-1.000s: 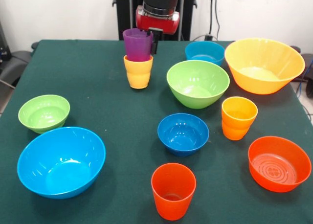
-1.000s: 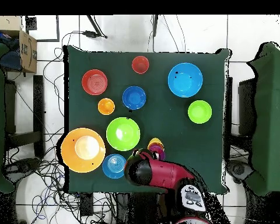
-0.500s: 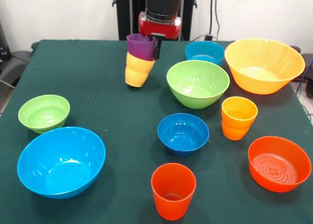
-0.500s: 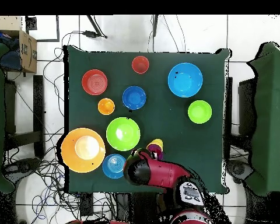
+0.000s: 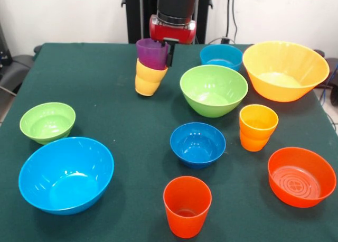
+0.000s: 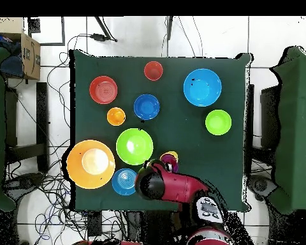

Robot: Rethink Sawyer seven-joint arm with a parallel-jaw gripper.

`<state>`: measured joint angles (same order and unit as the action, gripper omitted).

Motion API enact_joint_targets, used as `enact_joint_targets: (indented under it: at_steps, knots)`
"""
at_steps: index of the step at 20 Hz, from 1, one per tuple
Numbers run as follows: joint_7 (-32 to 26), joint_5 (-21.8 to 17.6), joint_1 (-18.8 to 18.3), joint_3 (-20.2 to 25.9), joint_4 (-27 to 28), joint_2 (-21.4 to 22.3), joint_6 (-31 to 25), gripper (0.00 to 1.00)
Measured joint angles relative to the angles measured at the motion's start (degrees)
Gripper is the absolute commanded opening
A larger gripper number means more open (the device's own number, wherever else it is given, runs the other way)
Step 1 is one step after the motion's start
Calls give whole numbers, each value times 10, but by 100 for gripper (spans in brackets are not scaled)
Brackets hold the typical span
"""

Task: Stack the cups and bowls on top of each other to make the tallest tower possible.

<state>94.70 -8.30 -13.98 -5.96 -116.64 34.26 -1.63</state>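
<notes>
The red and black arm (image 5: 174, 9) comes down from the far side of the bench, wrist vertical. Its hand (image 5: 165, 47) has its black fingers (image 5: 170, 53) closed on a purple cup's rim.

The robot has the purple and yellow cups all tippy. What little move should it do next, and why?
Probably straighten the purple cup over the yellow one and lower it further in, keeping it level. The gripper grips the rim of the purple cup, the yellow cup nested under it rests tilted on the table, so the pair still needs straightening.
</notes>
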Motion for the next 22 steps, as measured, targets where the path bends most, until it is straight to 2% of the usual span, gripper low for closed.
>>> enact_joint_targets:
  at_steps: [14, 22]
  knots:
    - [0, 0, 1, -2, 23, -1, 0, 0]
    - [0, 0, 21, -18, 46, -12, 0, 0]
